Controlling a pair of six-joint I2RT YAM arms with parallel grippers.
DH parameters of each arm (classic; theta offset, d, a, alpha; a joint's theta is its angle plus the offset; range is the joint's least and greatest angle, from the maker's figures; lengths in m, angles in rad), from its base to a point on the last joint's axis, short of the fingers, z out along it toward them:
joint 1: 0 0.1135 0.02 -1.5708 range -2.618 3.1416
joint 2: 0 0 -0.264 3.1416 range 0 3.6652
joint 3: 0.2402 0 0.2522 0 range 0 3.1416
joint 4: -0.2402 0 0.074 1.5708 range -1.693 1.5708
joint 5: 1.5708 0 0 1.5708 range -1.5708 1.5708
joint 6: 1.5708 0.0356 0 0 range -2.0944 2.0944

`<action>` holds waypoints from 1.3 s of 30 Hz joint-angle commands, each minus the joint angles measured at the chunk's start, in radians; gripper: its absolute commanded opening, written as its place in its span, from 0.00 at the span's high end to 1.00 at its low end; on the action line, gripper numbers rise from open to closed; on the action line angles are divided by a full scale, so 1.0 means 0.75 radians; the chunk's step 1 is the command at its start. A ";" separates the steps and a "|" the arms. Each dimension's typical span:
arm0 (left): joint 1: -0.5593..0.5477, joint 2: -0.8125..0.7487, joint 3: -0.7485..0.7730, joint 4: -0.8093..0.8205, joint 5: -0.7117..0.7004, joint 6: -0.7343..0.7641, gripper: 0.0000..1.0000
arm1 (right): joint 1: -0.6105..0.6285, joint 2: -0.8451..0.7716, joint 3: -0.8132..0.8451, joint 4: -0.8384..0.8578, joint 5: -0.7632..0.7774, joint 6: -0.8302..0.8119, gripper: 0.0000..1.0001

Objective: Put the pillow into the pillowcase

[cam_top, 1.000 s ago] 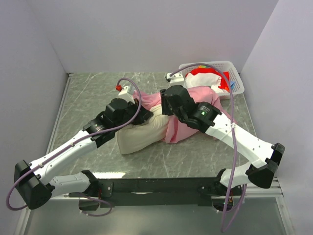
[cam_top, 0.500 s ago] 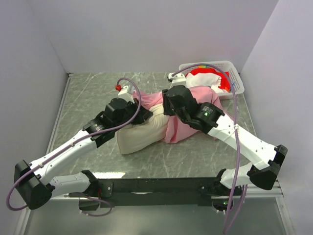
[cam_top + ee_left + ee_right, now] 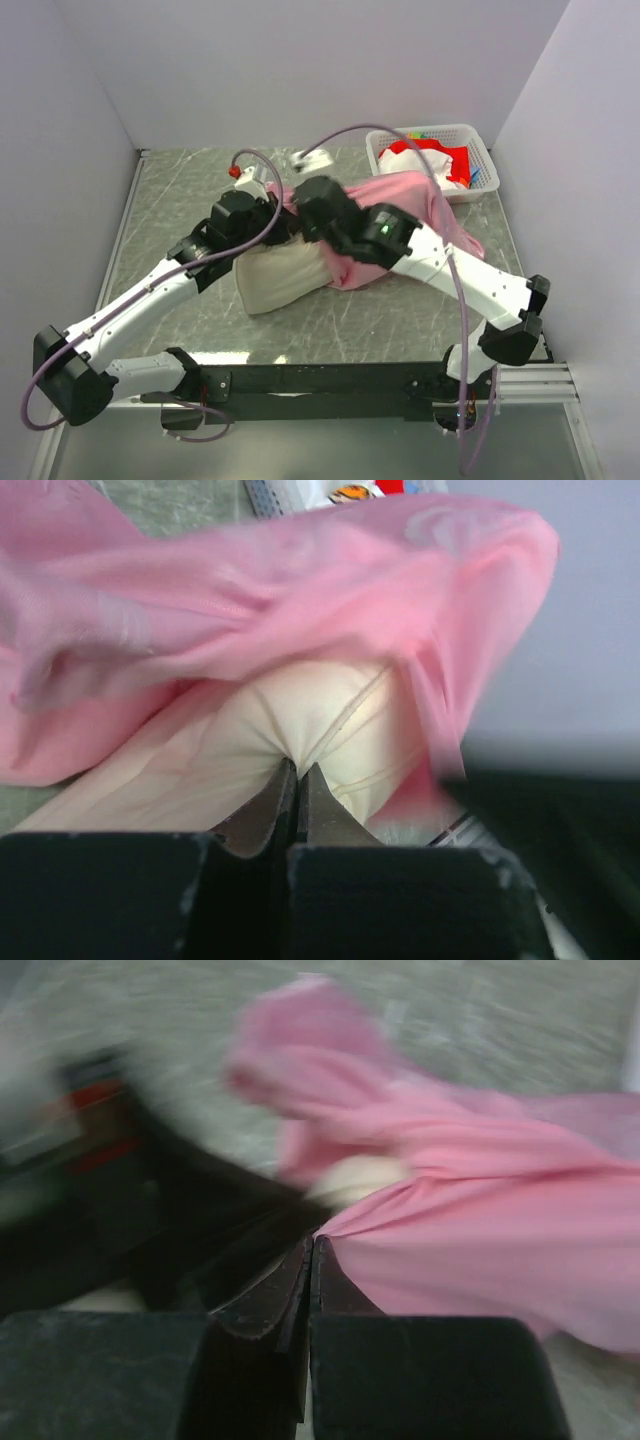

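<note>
Pink pillowcase [image 3: 400,200] half over pillow [image 3: 285,280]; left gripper [image 3: 298,780] clamped on pillow, right gripper [image 3: 310,1250] clamped on pillowcase. Draw pillowcase toward 8 o'clock, quickly.

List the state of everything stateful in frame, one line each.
pillow: partly covered, its near-left end bare, the rest under pink fabric.
pillowcase: bunched over the pillow's far-right part, not pulled fully on.
left gripper: shut, pinching the pillow's cream fabric.
right gripper: shut on the pillowcase edge.
basket: upright at the far right, holding red and white items.
</note>
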 commanded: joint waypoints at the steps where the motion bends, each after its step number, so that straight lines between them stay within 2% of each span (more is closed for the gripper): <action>1: 0.134 0.101 0.056 -0.041 0.098 -0.035 0.99 | 0.297 0.071 0.249 0.003 -0.131 -0.021 1.00; 2: 0.174 0.113 0.076 -0.034 0.119 -0.047 0.99 | 0.348 0.071 0.233 0.062 -0.162 -0.015 1.00; 4: 0.203 0.146 0.131 -0.016 0.167 -0.061 0.99 | 0.346 0.055 0.133 0.117 -0.203 -0.001 1.00; 11: 0.328 0.226 0.138 0.072 0.301 -0.153 0.99 | 0.138 -0.102 -0.129 0.289 -0.340 0.056 1.00; 14: 0.416 0.201 0.119 0.096 0.354 -0.157 0.92 | 0.085 -0.154 -0.235 0.348 -0.373 0.065 1.00; 17: 0.512 0.183 0.097 0.144 0.444 -0.176 0.93 | 0.031 -0.141 -0.379 0.430 -0.448 0.083 1.00; 21: 0.520 0.254 0.152 0.139 0.533 -0.137 0.94 | 0.066 -0.076 -0.459 0.516 -0.553 0.114 1.00; 23: 0.522 0.311 0.154 0.152 0.564 -0.135 0.94 | 0.170 -0.015 -0.394 0.508 -0.535 0.104 1.00; 25: 0.522 0.356 0.156 0.186 0.632 -0.121 0.94 | 0.221 0.067 -0.212 0.417 -0.488 0.081 1.00; 29: 0.522 0.418 0.185 0.182 0.722 -0.082 0.89 | 0.222 0.126 0.070 0.337 -0.518 0.044 1.00; 30: 0.522 0.428 0.195 0.189 0.740 -0.088 0.89 | 0.224 0.153 0.241 0.296 -0.514 0.032 1.00; 34: 0.516 0.443 0.201 0.225 0.773 -0.181 0.88 | 0.187 0.306 0.621 0.085 -0.459 -0.001 1.00; 35: 0.516 0.434 0.199 0.231 0.745 -0.202 0.86 | 0.161 0.317 0.656 0.079 -0.518 0.007 1.00; 36: 0.518 0.426 0.183 0.240 0.732 -0.221 0.77 | 0.085 0.323 0.664 0.087 -0.567 0.020 1.00; 38: 0.528 0.404 0.183 0.244 0.706 -0.251 0.75 | 0.028 0.307 0.617 0.142 -0.651 0.056 1.00; 39: 0.535 0.397 0.193 0.244 0.704 -0.251 0.69 | 0.003 0.294 0.552 0.162 -0.663 0.061 1.00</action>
